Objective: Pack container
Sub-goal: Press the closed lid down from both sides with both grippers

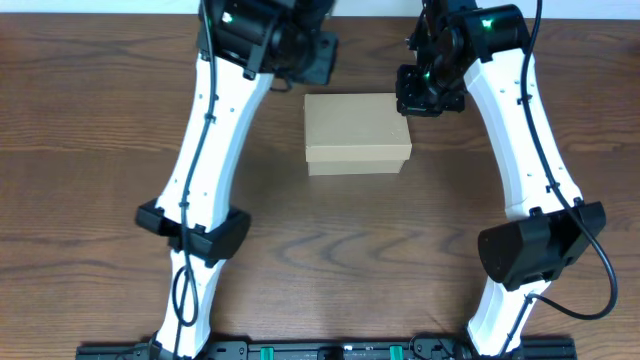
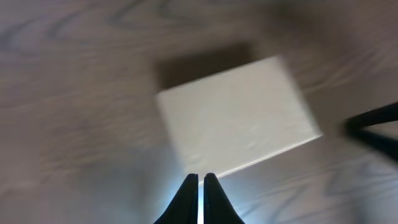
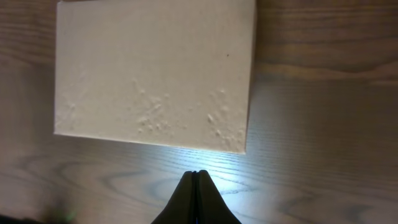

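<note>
Centrally, rectangular tan cardboard container (image 1: 357, 130), dimpled top; woodgrain table (image 1: 90, 120).

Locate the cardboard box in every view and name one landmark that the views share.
Overhead: cardboard box near picture centre, slightly high.
Left wrist: box centre-right, blurred, turned at an angle.
Right wrist: box upper left, filling most of the top.
Shared landmark: the dark wood-grain table.

Overhead: sharp, evenly lit, soft shadows.
Left wrist: motion-blurred, washed out.
Right wrist: sharp; glare on table (image 3: 186, 160) beside container (image 3: 155, 68).
</note>
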### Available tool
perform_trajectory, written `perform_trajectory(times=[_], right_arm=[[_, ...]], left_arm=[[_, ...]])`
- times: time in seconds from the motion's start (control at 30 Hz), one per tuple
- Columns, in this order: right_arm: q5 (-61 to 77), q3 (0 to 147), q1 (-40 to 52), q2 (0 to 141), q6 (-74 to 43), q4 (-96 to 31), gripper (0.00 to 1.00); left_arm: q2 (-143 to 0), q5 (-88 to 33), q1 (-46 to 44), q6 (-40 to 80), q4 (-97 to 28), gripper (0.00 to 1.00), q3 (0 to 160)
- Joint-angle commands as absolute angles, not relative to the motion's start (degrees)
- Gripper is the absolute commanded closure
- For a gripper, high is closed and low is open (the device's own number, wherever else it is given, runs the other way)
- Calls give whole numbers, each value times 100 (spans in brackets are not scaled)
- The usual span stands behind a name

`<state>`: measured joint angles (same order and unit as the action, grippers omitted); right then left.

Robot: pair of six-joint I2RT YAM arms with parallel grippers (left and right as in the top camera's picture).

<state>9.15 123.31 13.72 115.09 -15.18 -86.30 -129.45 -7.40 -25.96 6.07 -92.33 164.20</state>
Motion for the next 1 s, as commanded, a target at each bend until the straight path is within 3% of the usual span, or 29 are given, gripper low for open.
perform_trajectory(times=[0.0, 0.4, 0.97], right_arm=[[593, 12385, 1496, 11448, -1404, -8615, 99], [464, 12029, 1520, 11596, -1406, -8353, 99], [495, 10158, 1544, 11725, -1459, -7349, 99]], left_arm=[[-12855, -392, -2536, 301, -9682, 94, 15489], [-12781, -1070, -2552, -75, -9201, 94, 13587], [-12781, -1678, -2554, -311, -8082, 94, 12110]])
